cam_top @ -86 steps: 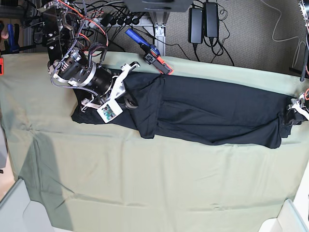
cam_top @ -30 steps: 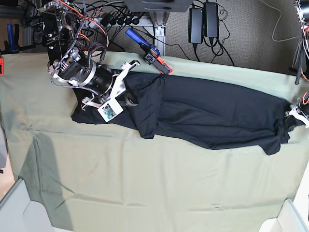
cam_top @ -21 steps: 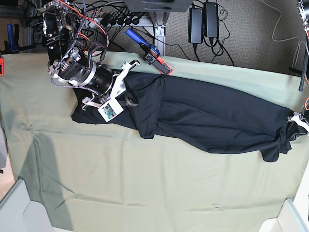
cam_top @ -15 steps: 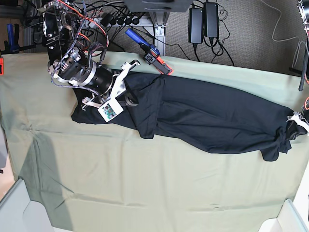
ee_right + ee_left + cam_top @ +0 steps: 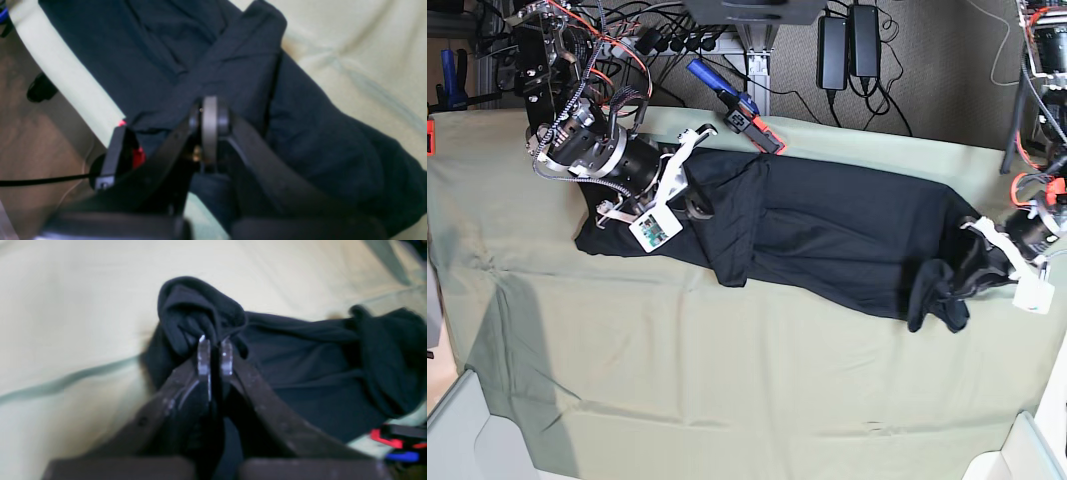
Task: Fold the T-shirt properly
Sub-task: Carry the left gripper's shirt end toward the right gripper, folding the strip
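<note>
The black T-shirt (image 5: 827, 240) lies stretched in a long band across the pale green cloth. In the base view my right gripper (image 5: 695, 205) hovers above its left end, shut on nothing. The right wrist view shows that gripper (image 5: 210, 113) with its jaws together above the fabric. At the right end my left gripper (image 5: 970, 268) is shut on a bunched corner of the T-shirt (image 5: 300, 366). In the left wrist view that gripper's (image 5: 213, 346) tips pinch the dark bundle well above the cloth. No print shows.
The green cloth (image 5: 727, 380) covers the table. A blue and orange tool (image 5: 737, 112) lies at the back edge near the shirt's collar end. Power bricks and cables hang behind. White bins stand at the front corners (image 5: 467, 430) (image 5: 1027, 450).
My left gripper has carried the shirt's right end leftward and toward the front, so the band is shorter and its end hangs bunched. The right arm has not moved.
</note>
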Robot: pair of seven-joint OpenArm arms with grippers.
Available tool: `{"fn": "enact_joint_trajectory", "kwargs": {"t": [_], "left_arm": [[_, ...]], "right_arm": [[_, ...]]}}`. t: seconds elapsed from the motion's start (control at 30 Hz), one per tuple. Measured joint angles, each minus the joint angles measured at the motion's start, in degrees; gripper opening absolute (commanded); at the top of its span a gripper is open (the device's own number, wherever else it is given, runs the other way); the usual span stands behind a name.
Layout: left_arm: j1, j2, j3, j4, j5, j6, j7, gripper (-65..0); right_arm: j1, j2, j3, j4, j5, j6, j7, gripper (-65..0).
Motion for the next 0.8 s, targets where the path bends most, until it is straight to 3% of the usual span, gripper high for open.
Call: {"fn": "enact_joint_trajectory", "kwargs": {"t": [0.43, 0.8], "left_arm": [[-0.02, 12.50, 17.05, 1.16, 7.96, 0.02, -0.37, -65.0], [-0.02, 17.40, 22.84, 1.16, 9.44, 0.02, -0.13, -65.0]], "right_arm": [[0.00, -0.02, 0.00, 0.00, -0.02, 0.02, -0.02, -65.0], [0.00, 0.00, 0.00, 0.00, -0.02, 0.00, -0.02, -65.0]]}}
